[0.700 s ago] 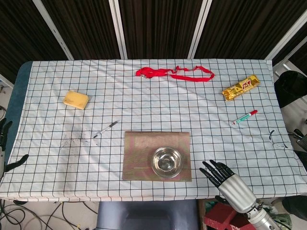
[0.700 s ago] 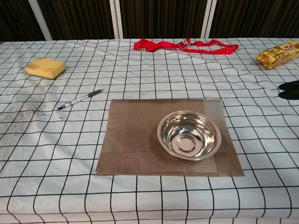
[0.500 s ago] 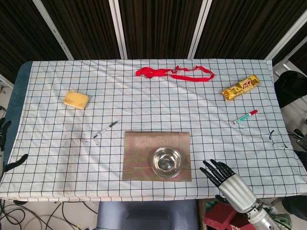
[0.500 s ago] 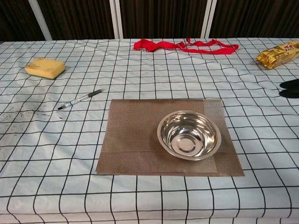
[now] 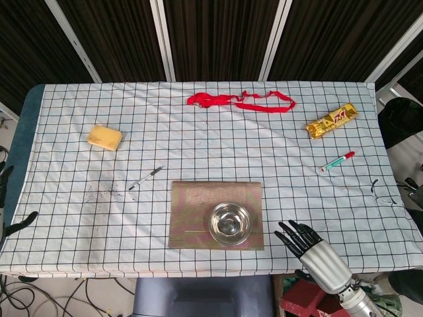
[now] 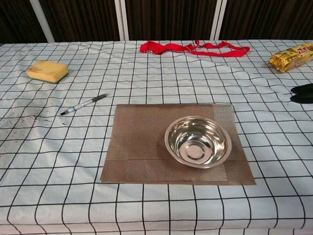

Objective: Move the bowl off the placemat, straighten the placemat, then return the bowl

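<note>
Sitting on brown placemat (image 6: 142, 142): shiny steel bowl (image 6: 197, 141); right hand (image 5: 310, 247) spread, empty; left hand (image 5: 13, 224) unclear.

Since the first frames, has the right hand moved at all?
No. In the head view the right hand has stayed in the same spot, beside the placemat; the bowl stays put.

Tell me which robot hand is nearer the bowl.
Right. The right robot hand hovers empty just off the placemat's near right corner, close to the bowl. The left robot hand sits at the table's far left edge, well away.
</note>
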`<state>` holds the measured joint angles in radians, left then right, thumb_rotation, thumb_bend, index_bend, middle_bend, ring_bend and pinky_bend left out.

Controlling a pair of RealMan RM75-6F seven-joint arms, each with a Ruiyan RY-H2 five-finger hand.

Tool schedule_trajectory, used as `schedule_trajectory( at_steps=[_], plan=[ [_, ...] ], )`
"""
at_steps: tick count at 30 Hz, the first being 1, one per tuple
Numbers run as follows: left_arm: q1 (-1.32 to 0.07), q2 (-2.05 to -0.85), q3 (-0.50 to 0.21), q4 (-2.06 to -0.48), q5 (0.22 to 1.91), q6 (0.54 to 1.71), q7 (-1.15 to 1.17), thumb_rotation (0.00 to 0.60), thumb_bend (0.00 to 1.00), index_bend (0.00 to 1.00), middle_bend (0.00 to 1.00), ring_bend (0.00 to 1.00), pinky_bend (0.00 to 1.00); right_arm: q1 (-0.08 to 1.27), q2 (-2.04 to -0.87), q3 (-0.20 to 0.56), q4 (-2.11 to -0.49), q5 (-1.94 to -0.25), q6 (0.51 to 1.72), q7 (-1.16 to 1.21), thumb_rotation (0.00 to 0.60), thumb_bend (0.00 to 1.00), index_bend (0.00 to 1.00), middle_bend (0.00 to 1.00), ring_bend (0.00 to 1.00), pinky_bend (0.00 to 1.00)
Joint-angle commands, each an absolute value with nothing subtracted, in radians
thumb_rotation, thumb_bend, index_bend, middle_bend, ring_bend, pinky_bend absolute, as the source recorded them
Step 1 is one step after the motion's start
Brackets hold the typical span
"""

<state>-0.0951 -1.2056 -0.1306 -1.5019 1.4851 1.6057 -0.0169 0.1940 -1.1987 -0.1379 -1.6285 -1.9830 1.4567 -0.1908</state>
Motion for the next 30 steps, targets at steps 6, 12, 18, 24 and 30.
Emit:
schedule_trajectory(
  at_steps=[6, 12, 18, 24, 30],
  plan=[
    [-0.092, -1.205, -0.131, -1.505, 1.486, 1.612, -0.015, 0.6, 0.02, 0.0, 0.0, 0.0, 0.0, 0.196, -1.201, -0.145, -1.635, -1.979, 1.443, -0.186, 0.6, 0.01, 0.0, 0.0, 0.0, 0.17],
    [-0.092, -1.204, -0.132, -1.509, 1.479, 1.608, -0.014, 0.6, 0.02, 0.0, 0.0, 0.0, 0.0, 0.217, -1.22, -0.132, -1.679, -1.975, 1.415, -0.185, 0.6, 0.04, 0.0, 0.01, 0.02, 0.17],
    [-0.091, -1.201, -0.133, -1.513, 1.474, 1.604, -0.016, 0.6, 0.02, 0.0, 0.0, 0.0, 0.0, 0.273, -1.272, -0.094, -1.745, -1.941, 1.293, -0.258, 0.6, 0.04, 0.09, 0.09, 0.09, 0.19],
    [-0.09, -1.196, -0.129, -1.52, 1.475, 1.601, -0.022, 0.6, 0.02, 0.0, 0.0, 0.0, 0.0, 0.312, -1.349, -0.064, -1.76, -1.895, 1.194, -0.321, 0.6, 0.07, 0.21, 0.18, 0.16, 0.23],
    [-0.092, -1.195, -0.133, -1.522, 1.47, 1.595, -0.035, 0.6, 0.02, 0.0, 0.0, 0.0, 0.0, 0.351, -1.458, -0.028, -1.722, -1.859, 1.119, -0.384, 0.6, 0.1, 0.31, 0.23, 0.21, 0.27]
  ],
)
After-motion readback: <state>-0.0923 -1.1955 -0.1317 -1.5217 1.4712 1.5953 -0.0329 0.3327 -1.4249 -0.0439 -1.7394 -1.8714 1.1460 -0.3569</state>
